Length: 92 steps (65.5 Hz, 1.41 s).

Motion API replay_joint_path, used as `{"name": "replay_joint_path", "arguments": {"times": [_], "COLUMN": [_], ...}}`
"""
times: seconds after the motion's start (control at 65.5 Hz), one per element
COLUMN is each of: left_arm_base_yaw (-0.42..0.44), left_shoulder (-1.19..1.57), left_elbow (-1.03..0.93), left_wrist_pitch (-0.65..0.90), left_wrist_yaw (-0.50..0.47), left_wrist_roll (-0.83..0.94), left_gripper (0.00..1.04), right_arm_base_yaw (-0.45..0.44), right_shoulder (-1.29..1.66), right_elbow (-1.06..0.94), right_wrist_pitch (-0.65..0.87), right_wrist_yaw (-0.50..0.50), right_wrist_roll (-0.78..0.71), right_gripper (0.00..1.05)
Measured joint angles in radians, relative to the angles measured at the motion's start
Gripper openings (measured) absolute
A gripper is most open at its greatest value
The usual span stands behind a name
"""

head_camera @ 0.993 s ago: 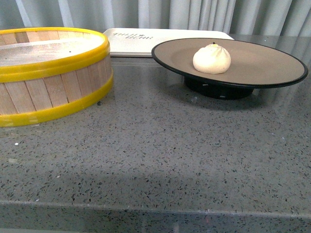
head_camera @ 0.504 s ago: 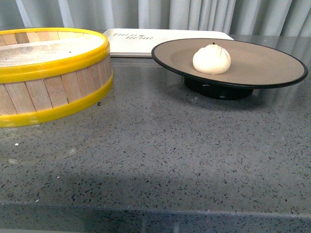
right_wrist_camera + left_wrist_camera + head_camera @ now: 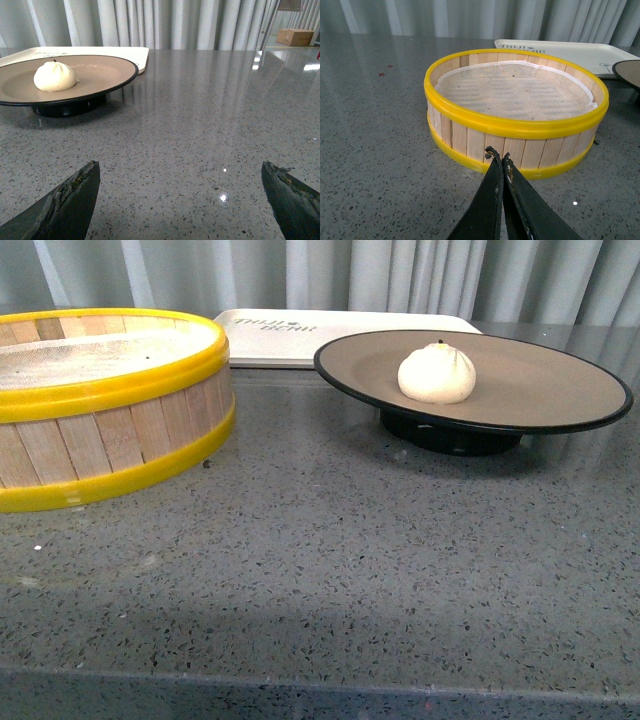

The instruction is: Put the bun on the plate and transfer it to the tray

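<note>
The white pleated bun [image 3: 437, 373] rests on the tan, black-rimmed plate [image 3: 540, 390], a little left of its middle; the right wrist view shows the bun [image 3: 55, 76] and plate [image 3: 107, 70] too. Behind the plate lies the cream-white tray [image 3: 300, 335] with dark lettering, also visible as the tray [image 3: 575, 52] in the left wrist view. My left gripper [image 3: 498, 154] is shut and empty, close to the near wall of the steamer basket. My right gripper [image 3: 180, 170] is wide open over bare counter, well short of the plate. Neither arm appears in the front view.
A round wooden steamer basket [image 3: 100, 400] with yellow rims stands at the left, its mesh floor [image 3: 515, 90] bare. The grey speckled counter [image 3: 330, 570] stretches in front. Pale curtains hang behind. A cardboard box [image 3: 295, 36] sits far off.
The front view has shifted slightly: basket, plate and tray all sit a little lower in the picture now. The bun stays in place on the plate.
</note>
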Motion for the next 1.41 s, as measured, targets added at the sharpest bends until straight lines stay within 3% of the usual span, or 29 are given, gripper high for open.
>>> {"name": "replay_joint_path", "arguments": {"times": [0.855,0.993,1.176,1.405], "left_arm_base_yaw": [0.020,0.020,0.020,0.020], "left_shoulder": [-0.269,-0.414,-0.441,-0.442], "left_elbow": [-0.118,-0.118,-0.118,-0.118], "left_wrist_pitch": [-0.118,-0.291,-0.298,-0.298], "left_wrist_yaw": [0.006,0.006,0.006,0.006], "left_wrist_roll": [0.000,-0.001,-0.001,-0.001], "left_gripper": [0.04,0.05,0.35,0.81], "right_arm_base_yaw": [0.000,0.000,0.000,0.000], "right_shoulder": [0.000,0.000,0.000,0.000], "right_elbow": [0.000,0.000,0.000,0.000], "right_wrist_pitch": [0.000,0.000,0.000,0.000], "right_wrist_yaw": [0.000,0.000,0.000,0.000], "right_wrist_roll": [0.000,0.000,0.000,0.000], "right_gripper": [0.96,0.96,0.96,0.96]}}
